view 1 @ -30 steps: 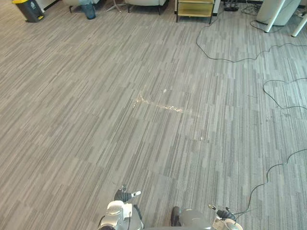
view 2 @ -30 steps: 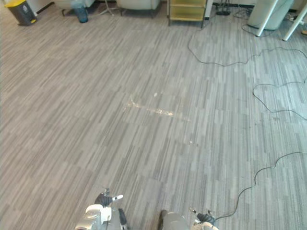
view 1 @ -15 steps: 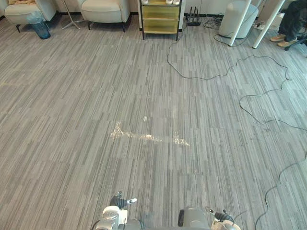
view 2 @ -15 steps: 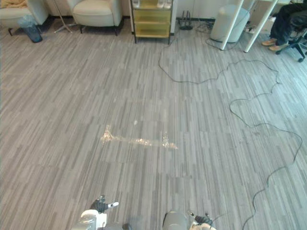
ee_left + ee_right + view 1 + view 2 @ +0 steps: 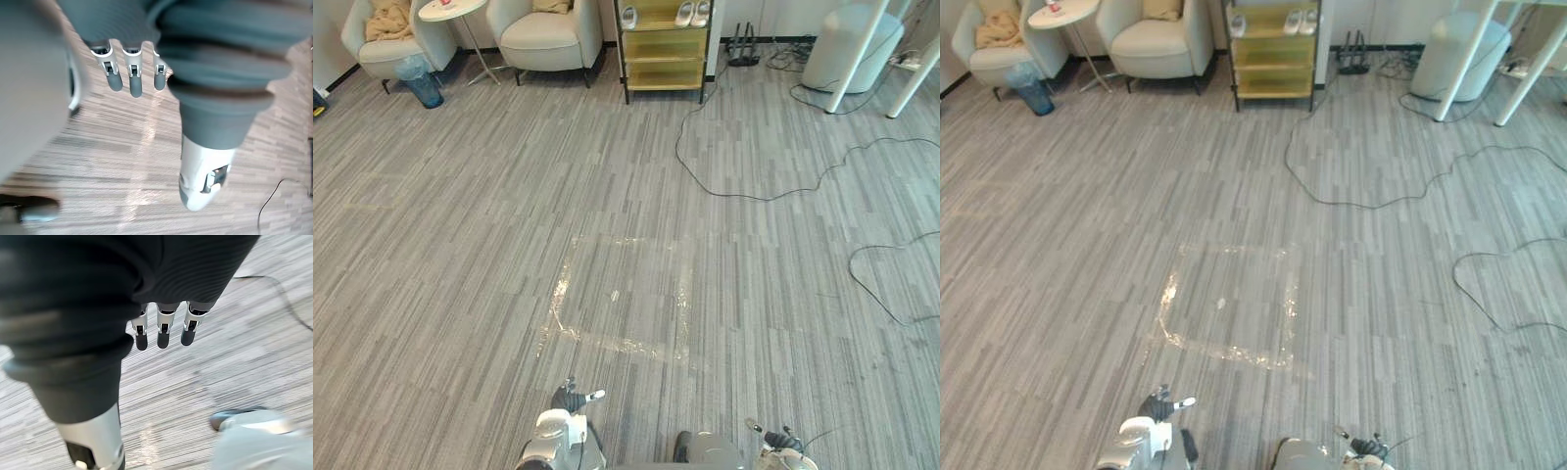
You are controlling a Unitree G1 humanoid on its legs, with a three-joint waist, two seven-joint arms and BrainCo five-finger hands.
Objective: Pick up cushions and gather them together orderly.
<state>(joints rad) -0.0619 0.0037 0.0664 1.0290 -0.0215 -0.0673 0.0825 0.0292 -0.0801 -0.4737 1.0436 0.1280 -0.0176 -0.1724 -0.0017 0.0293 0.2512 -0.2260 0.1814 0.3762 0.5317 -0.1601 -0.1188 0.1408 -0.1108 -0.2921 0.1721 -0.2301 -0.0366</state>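
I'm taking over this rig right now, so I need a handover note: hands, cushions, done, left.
Left hand: open, fingers straight, empty, over the carpet. Right hand: the same.
Cushions: a tan cushion on the far left armchair, a second cushion on the second armchair next to it, across the room from both hands.
Done: nothing picked up.
Left: walk over, pick both up, gather them neatly.
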